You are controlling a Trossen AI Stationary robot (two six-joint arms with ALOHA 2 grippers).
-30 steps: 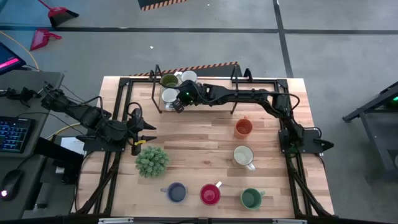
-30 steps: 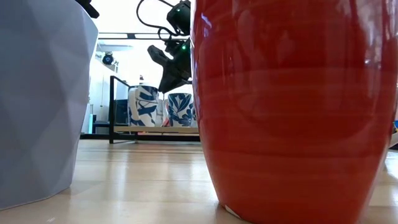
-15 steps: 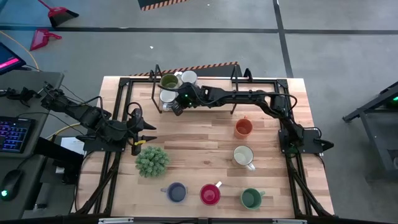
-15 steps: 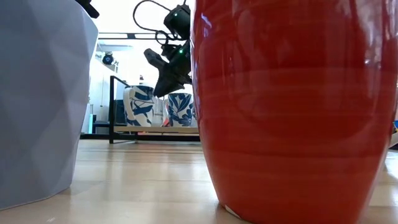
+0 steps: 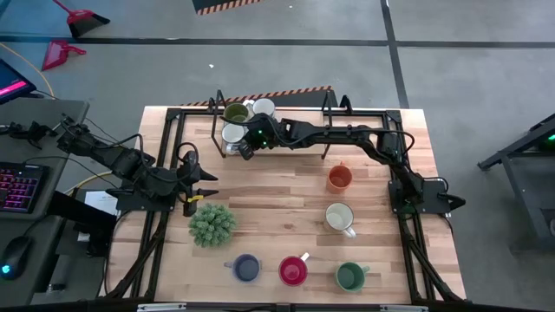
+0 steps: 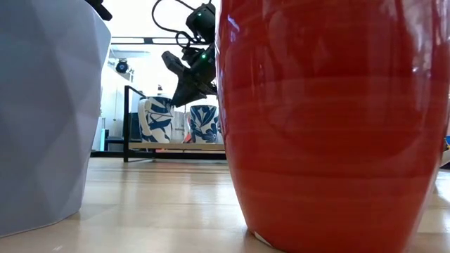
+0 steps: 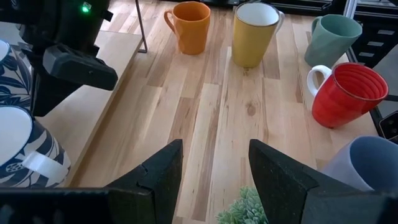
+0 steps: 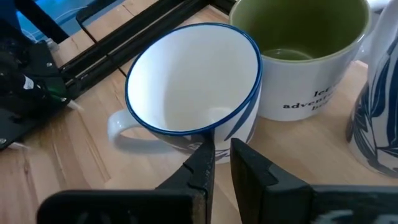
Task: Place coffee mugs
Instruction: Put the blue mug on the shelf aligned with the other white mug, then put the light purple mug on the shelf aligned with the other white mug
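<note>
Ceramic throughout: stiff, glazed, slick under the pads, and likely to chip if knocked against a neighbour. Probably light enough for a rim pinch, though apt to swing when held off-centre.

White mug with the blue rim on the low wooden shelf, upper middle of the high view, just beside the olive mug and a blue-patterned one. Handle turned away from both neighbours.

Right hand at that mug's near wall, fingers drawn close together and apparently clamped on the wall at the rim. Looks like a sound place to hold: thin wall, easy to straddle. Best kept deep over the rim and moved slowly, given the glaze. Little room beside the olive mug, so worth steering clear of it.

Left hand waiting at the left of the high view near the plant, fingers apart and holding nothing.

Orange, cream, green, red and blue mugs loose on the tabletop, lower right and lower middle.
</note>
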